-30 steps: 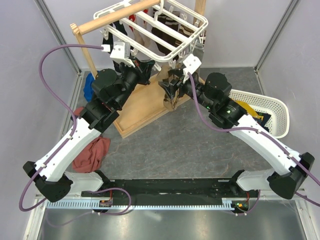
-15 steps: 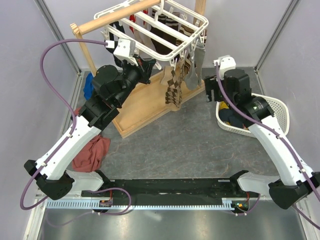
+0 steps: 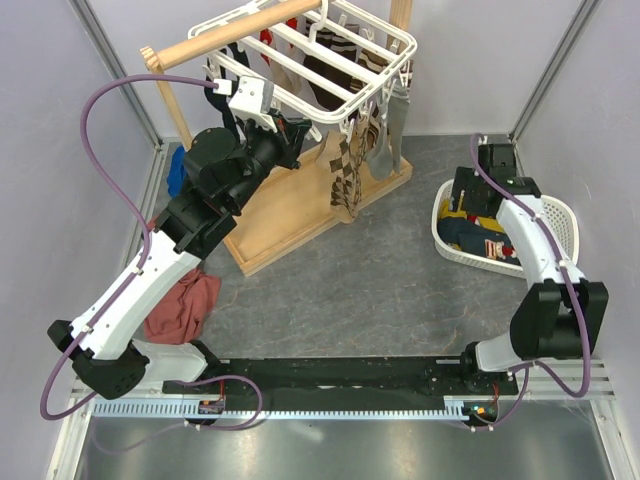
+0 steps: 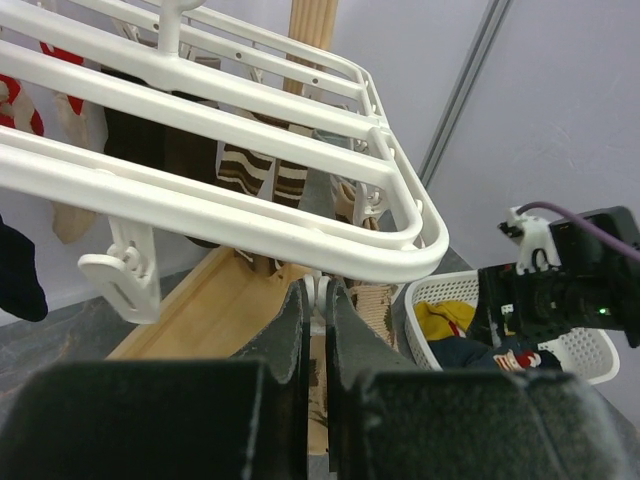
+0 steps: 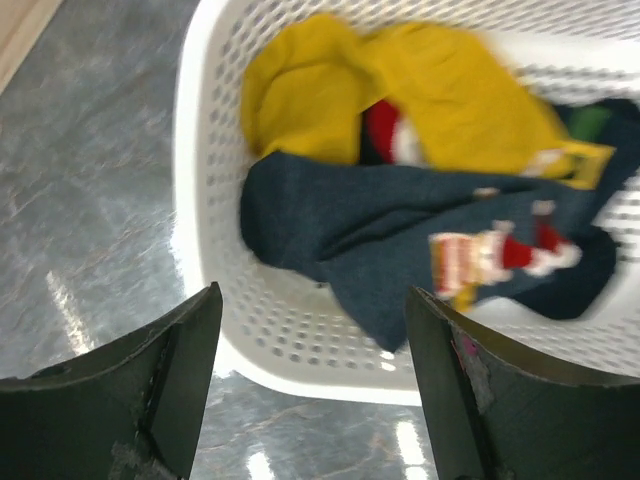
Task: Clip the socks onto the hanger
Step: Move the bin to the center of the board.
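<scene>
1. Socks [image 5: 380, 230], navy and yellow, heaped in white basket [image 5: 200, 230], well apart from hanger [image 4: 250, 228].
2. Hanger on wooden stand [image 3: 290, 215], other socks [image 3: 345, 175] clipped beneath.
3. Right gripper [image 5: 312, 300] spread wide just above basket, holding nothing.
4. Left gripper [image 4: 318, 300] pinched closed under hanger's corner.

Two arms, the left arm [image 3: 150, 280] and the right arm [image 3: 535, 240], are reaching over one table [image 3: 380, 280]. One hanger [image 4: 250, 220] is hanging on one wooden stand [image 3: 290, 212]. One basket [image 5: 290, 335] is holding yellow socks [image 5: 330, 90] and navy socks [image 5: 400, 230], too bunched for counting. Two cloths are lying at the left: one red cloth [image 3: 185, 305], one blue cloth [image 3: 178, 170].
</scene>
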Controlling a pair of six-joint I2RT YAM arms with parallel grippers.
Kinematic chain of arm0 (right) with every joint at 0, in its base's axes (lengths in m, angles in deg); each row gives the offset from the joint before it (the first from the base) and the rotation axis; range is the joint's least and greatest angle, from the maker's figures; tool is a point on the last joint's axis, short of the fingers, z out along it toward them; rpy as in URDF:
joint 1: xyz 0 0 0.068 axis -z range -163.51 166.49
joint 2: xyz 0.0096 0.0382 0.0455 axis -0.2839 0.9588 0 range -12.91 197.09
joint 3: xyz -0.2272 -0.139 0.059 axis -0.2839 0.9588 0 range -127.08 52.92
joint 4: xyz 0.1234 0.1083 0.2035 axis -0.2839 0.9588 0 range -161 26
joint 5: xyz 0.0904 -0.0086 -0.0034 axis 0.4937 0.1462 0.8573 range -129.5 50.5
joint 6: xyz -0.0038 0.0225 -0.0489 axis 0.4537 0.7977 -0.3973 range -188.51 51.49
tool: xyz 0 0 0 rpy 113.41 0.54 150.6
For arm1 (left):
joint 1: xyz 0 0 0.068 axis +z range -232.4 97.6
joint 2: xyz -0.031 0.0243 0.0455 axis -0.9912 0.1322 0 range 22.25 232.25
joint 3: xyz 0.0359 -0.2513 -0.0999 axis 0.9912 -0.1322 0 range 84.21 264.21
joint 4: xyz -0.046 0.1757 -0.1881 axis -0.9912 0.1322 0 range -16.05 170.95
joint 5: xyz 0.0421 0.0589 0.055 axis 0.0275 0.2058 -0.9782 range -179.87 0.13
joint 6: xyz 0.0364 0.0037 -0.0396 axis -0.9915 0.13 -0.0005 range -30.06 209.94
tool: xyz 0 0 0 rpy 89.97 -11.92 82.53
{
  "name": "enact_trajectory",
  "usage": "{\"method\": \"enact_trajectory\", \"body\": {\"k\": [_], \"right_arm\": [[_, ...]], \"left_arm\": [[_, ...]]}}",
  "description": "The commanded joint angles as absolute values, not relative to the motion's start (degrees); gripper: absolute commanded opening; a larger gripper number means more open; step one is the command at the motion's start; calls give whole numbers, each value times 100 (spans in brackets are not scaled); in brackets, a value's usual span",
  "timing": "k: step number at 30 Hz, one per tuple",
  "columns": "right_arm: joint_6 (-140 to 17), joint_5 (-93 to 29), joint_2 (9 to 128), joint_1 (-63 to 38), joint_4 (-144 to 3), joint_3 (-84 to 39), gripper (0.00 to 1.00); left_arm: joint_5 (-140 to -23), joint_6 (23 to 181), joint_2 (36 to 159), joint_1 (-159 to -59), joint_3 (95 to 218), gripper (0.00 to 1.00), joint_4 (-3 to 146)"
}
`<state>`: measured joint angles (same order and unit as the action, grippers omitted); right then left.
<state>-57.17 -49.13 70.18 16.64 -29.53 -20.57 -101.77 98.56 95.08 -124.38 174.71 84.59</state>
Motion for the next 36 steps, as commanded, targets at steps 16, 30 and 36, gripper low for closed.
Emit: {"method": "enact_trajectory", "body": {"k": [16,30,36], "right_arm": [[-5691,-2104,7657,493,-4341,-536,81],[-4593,-2217,5400,-811,-2390,732,82],[-4127,-4104,4949,-488,-2415,73,82]], "left_arm": [[-9963,9785,9467,-12424,17544,2,8494],[-10015,9688,9449,-12424,17571,2,8511],[-9980,9706,9458,-12424,17606,2,8511]]}}
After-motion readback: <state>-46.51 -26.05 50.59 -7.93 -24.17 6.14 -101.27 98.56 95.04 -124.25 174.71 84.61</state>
